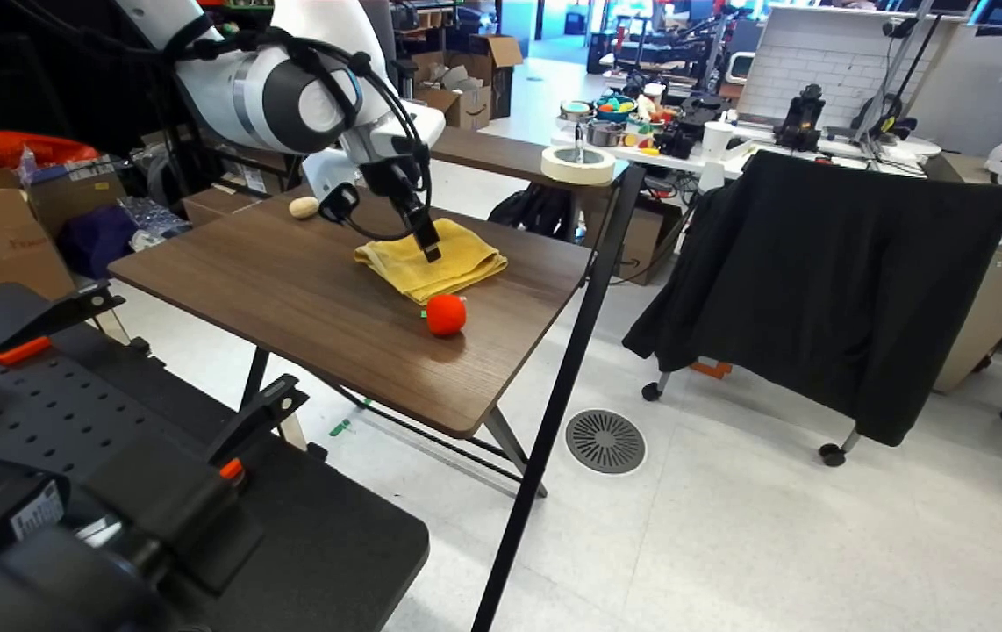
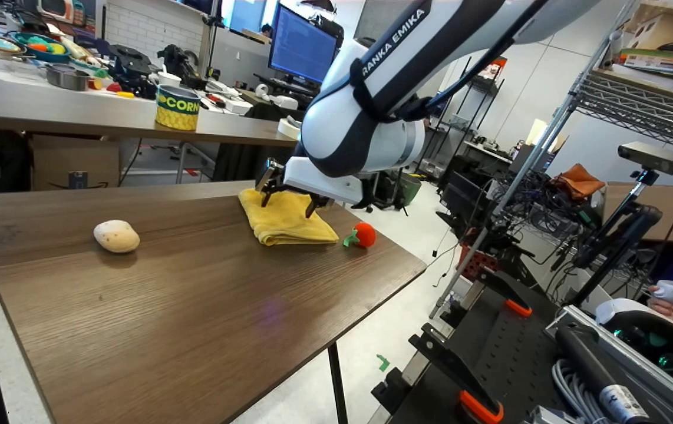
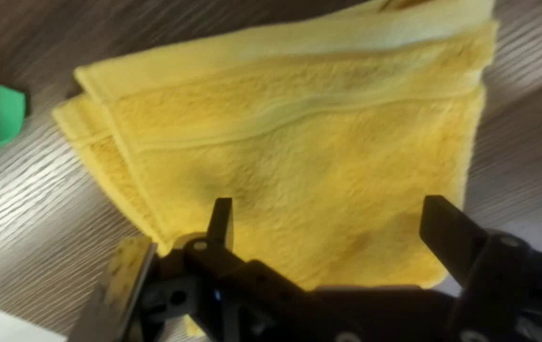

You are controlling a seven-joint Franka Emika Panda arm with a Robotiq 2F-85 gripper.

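Observation:
A folded yellow towel (image 1: 475, 262) (image 2: 286, 231) (image 3: 299, 137) lies on the brown wooden table (image 1: 290, 290) (image 2: 195, 306). Over it hangs my gripper (image 2: 287, 211) (image 3: 329, 204), its two dark fingers spread wide with nothing held between them. In the wrist view the towel fills most of the space below the fingers; whether the tips touch the cloth I cannot tell. A round red toy with green leaves (image 1: 446, 314) (image 2: 365, 234) sits beside the towel. Only green strips (image 3: 10, 114) show at the left edge of the wrist view. A pale, potato-like object (image 1: 304, 207) (image 2: 116, 236) rests farther off on the tabletop.
Behind the table, a long surface bears a yellow corn can (image 2: 177, 109) and a roll of tape (image 1: 578, 167). A black pole (image 1: 567, 377) slants past the table's corner in an exterior view. A black bench with clamps (image 1: 334, 535) (image 2: 501, 347) stands alongside.

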